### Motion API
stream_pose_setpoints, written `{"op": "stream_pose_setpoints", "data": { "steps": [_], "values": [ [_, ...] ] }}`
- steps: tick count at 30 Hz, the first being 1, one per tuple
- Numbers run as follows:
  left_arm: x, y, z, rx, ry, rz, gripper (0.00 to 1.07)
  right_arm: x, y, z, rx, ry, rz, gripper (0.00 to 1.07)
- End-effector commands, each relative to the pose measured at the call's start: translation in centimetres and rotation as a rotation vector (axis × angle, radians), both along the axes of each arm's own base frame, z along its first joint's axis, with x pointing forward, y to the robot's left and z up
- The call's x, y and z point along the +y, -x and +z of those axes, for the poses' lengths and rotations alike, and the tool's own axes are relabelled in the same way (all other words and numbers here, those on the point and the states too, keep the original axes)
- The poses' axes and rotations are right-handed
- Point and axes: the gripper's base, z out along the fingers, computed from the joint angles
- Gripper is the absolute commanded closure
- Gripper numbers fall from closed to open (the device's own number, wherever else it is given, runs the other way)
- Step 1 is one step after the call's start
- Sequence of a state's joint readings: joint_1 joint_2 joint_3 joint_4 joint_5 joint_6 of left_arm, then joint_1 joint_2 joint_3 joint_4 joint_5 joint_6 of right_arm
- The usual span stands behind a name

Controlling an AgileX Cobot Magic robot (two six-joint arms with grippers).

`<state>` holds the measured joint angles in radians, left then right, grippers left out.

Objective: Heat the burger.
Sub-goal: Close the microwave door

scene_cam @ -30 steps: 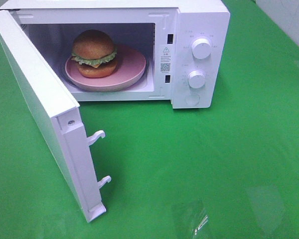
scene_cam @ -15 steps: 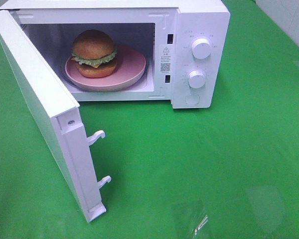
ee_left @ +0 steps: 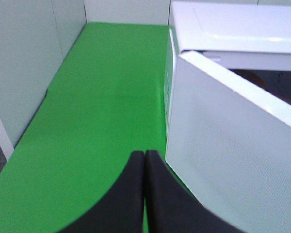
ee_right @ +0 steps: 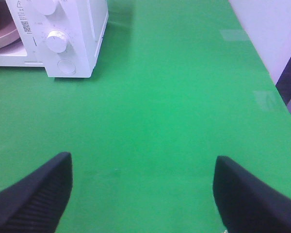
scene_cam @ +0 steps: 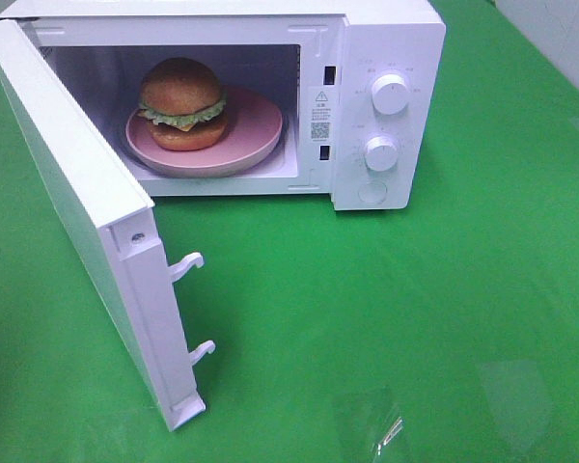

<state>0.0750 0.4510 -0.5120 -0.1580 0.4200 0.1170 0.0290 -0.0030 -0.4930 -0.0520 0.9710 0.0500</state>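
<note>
The burger (scene_cam: 181, 104) sits on a plate (scene_cam: 258, 130) in the open microwave (scene_cam: 396, 39); left pincer (ee_left: 144, 154) pressed together, right pincer (ee_right: 143, 165) spread.

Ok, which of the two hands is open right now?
The right hand: its fingers stand wide apart over the green cloth. The left hand has its fingers pressed together beside the microwave door.

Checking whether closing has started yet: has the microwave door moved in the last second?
No. The door stands open at the same angle to the microwave body, with its latch hooks in the same place.
</note>
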Motion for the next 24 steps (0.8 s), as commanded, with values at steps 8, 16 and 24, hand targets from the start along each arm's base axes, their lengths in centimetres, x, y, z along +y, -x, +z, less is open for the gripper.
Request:
{"op": "stream_pose_setpoints", "data": {
  "steps": [8, 16, 24],
  "values": [
    [1.0, -3.7, -4.1, -0.156, -0.085, 0.069, 1.07, 0.0, 0.4, 0.0, -0.036, 0.003, 0.003, 0.31],
    [1.4, -4.9, -6.3, -0.179, -0.092, 0.104, 1.07, 0.0, 0.4, 0.0, -0.036, 0.003, 0.003, 0.31],
    [1.5, -6.8, -7.4, -0.178, -0.079, 0.105, 1.07, 0.0, 0.4, 0.0, -0.036, 0.003, 0.003, 0.31]
  ]
}}
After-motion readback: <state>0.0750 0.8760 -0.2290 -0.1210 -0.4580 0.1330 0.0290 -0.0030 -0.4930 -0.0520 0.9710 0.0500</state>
